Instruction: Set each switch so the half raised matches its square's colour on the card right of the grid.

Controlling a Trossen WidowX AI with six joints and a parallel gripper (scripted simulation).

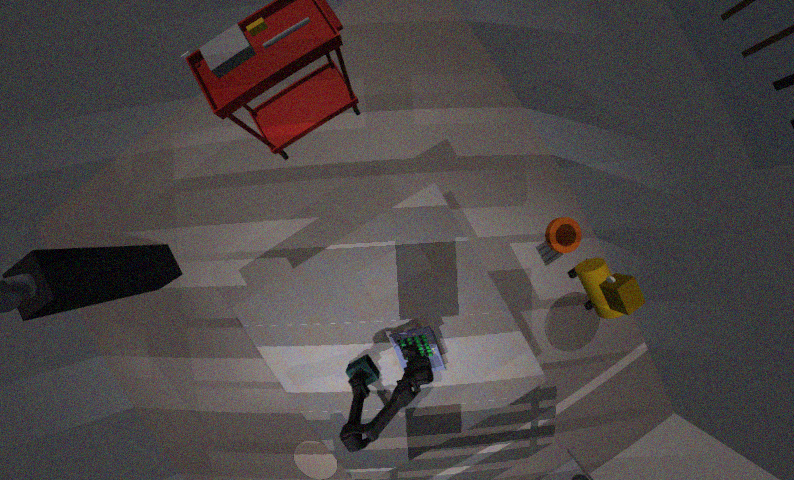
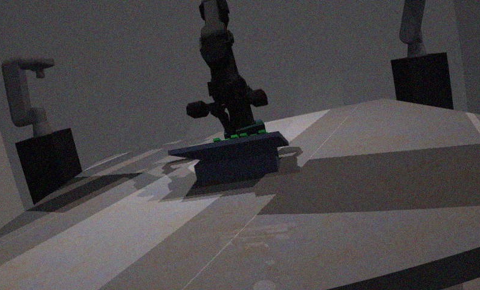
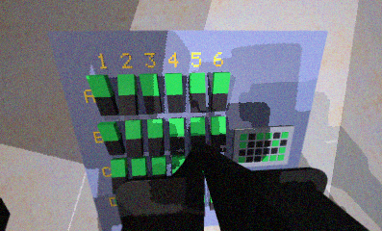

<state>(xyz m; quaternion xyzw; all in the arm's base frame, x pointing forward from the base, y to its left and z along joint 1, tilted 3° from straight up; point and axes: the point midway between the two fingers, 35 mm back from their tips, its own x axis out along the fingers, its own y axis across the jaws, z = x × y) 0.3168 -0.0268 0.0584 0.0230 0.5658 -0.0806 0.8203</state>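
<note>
The blue-grey switch panel (image 1: 438, 360) (image 2: 213, 151) (image 3: 274, 43) carries rows A to D and columns 1 to 6 of green and dark rocker switches. My gripper (image 1: 416, 355) (image 2: 230, 133) (image 3: 199, 146) is shut and empty. Its tips are low over the panel, in front of the near half of switch B5 (image 3: 197, 126) in the wrist view; whether they touch is unclear. The fingers hide C5, C6, part of C4 and most of row D. The small card (image 3: 263, 144) lies right of the grid, with green and dark squares. Which half of each switch is raised is hard to tell.
A dark teal box (image 1: 362, 369) (image 2: 251, 127) stands left of the panel. A red cart (image 1: 306, 107) is farther off. A yellow machine (image 1: 594, 288) and an orange ring-shaped object (image 1: 553, 223) are at the right. Shadows cross the table (image 2: 156, 248).
</note>
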